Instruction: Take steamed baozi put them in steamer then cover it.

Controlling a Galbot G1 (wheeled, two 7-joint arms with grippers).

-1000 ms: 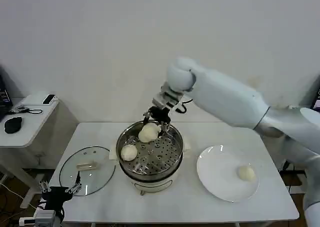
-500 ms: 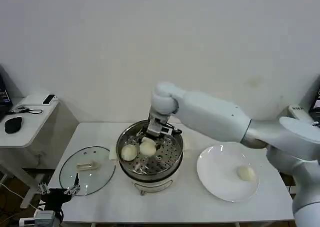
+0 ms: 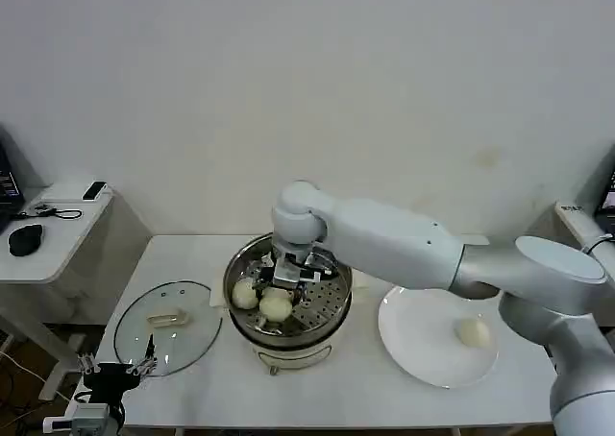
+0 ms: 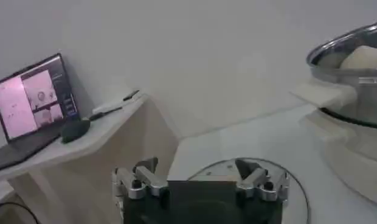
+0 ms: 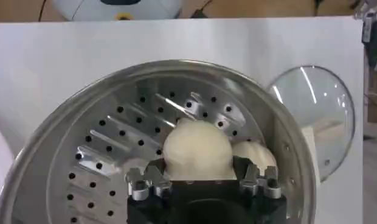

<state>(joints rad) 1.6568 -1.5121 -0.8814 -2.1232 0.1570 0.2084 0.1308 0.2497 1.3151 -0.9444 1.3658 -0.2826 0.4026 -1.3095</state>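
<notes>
The steamer (image 3: pixel 339 295) stands mid-table, its perforated tray (image 5: pixel 85 140) showing. My right gripper (image 3: pixel 281 294) is down inside it, shut on one baozi (image 3: pixel 276 307) that is low over the tray. In the right wrist view the fingers (image 5: pixel 248 173) flank this bun (image 5: pixel 196 149). A second baozi (image 3: pixel 244 293) lies right beside it (image 5: pixel 256 155). A third baozi (image 3: pixel 473 332) rests on the white plate (image 3: pixel 415 350). The glass cover (image 3: pixel 168 326) lies flat on the table left of the steamer. My left gripper (image 3: pixel 115 364) is parked open above the table's front-left corner (image 4: pixel 197 176).
A side table (image 3: pixel 48 234) with a mouse and small devices stands at the far left; a laptop (image 4: pixel 30 103) sits on it. Bare tabletop (image 3: pixel 327 388) lies in front of the steamer and between steamer and plate. The wall is close behind.
My right gripper carried its baozi from the steamer's far rim down and forward onto the tray beside the other bun. The left arm stayed still.
</notes>
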